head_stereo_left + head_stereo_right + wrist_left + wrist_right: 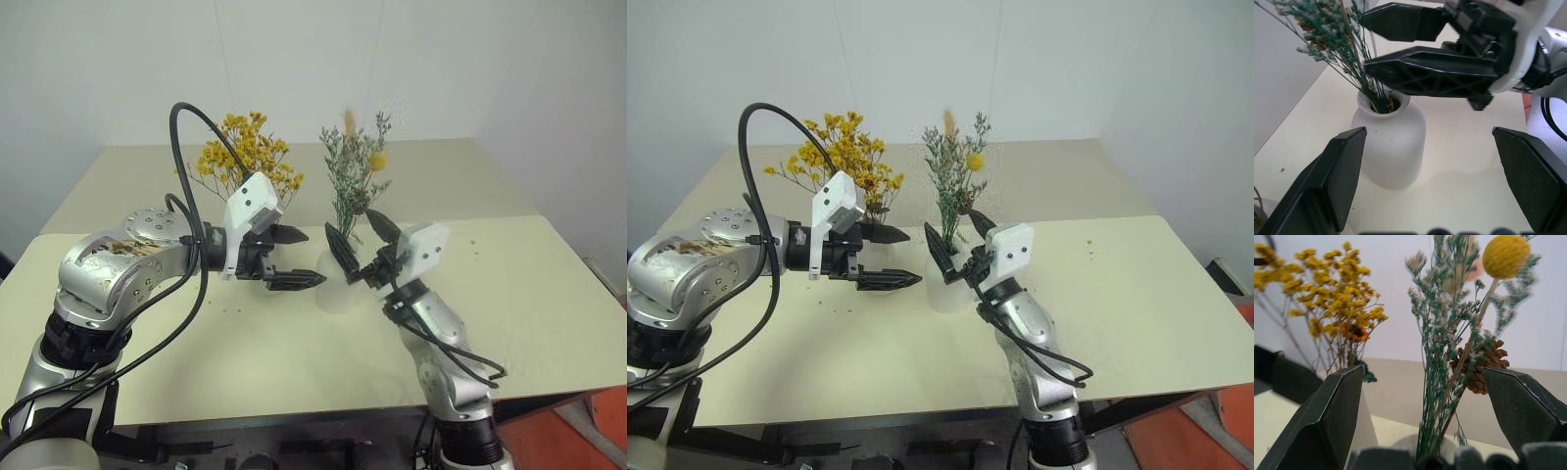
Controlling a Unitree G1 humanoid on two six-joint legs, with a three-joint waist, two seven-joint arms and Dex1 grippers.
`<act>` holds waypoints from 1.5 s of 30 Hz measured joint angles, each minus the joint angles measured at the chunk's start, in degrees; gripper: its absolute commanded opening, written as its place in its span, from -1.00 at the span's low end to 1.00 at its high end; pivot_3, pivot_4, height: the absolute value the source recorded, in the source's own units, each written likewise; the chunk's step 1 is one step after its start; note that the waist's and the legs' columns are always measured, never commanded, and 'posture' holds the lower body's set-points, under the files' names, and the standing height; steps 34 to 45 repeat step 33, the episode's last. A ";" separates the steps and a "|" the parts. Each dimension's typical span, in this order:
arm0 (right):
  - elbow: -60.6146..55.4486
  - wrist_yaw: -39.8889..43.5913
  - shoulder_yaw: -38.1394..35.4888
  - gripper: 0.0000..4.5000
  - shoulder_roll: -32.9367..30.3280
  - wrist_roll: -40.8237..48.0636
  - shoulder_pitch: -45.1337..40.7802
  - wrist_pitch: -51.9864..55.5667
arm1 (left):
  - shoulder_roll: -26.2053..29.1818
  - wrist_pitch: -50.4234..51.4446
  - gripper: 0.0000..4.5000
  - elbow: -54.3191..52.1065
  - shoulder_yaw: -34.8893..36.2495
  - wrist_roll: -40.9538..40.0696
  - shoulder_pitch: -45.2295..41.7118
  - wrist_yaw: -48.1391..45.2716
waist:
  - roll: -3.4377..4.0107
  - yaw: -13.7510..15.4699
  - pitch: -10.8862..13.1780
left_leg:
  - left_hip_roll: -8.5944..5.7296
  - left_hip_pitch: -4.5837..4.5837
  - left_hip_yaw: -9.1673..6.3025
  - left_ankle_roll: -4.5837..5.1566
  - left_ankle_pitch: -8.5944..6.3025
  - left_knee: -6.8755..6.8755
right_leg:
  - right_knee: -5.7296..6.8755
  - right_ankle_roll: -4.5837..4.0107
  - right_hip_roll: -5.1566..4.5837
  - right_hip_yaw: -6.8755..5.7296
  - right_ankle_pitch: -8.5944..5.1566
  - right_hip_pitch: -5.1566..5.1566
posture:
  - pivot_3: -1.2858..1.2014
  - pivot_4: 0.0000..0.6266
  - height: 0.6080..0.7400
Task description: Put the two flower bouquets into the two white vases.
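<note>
White rounded vase [1393, 147] holds the grey-green sprigs [1449, 357] — both grippers' fingers spread apart, gripping nothing.

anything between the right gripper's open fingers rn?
Yes: the grey-green bouquet's stems, standing in the short white vase, sit untouched between the right gripper's fingers in the right wrist view.

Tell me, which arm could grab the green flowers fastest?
Probably right. The right tool is open, with a finger on each side of the stems of the green flowers, just above the short vase. The left tool, open too, points at the vase from beside it.
</note>
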 measured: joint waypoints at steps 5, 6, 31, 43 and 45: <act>-4.01 4.39 -0.07 0.99 -6.68 0.52 1.47 1.68 | 0.02 0.00 1.00 -0.01 0.00 -0.01 0.00 0.05 | 0.00 -0.11 0.00 | 0.01 0.08 0.01 0.00 0.00 0.00 | 0.05 0.00 0.03 0.02 -0.01 0.03 | 0.03 -0.52 1.00; -4.76 5.08 -0.37 0.99 -7.90 0.96 1.52 2.57 | 0.02 0.00 1.00 -0.03 0.00 -0.02 0.00 0.05 | 0.00 -0.07 0.00 | 0.01 0.08 0.01 0.00 0.00 0.00 | 0.05 0.00 0.03 0.02 -0.01 0.04 | 0.03 -0.52 1.00; -11.02 17.91 -18.19 0.99 -32.02 23.09 3.30 22.45 | 14.53 13.29 1.00 -17.65 35.02 -24.24 25.15 7.02 | -0.03 0.05 0.01 | 0.03 0.23 0.03 0.01 0.00 0.00 | 0.02 0.17 0.01 0.02 -0.15 0.20 | 0.03 -0.52 1.00; -10.48 19.10 -18.72 0.99 -33.62 24.30 3.31 22.87 | 14.74 11.57 1.00 -18.30 38.89 -23.67 30.84 5.79 | -0.02 0.03 0.01 | 0.03 0.26 0.07 0.01 -0.01 0.00 | 0.02 0.12 0.00 0.04 -0.14 0.20 | 0.03 -0.52 1.00; -10.48 19.10 -18.72 0.99 -33.62 24.30 3.31 22.87 | 14.74 11.57 1.00 -18.30 38.89 -23.67 30.84 5.79 | -0.02 0.03 0.01 | 0.03 0.26 0.07 0.01 -0.01 0.00 | 0.02 0.12 0.00 0.04 -0.14 0.20 | 0.03 -0.52 1.00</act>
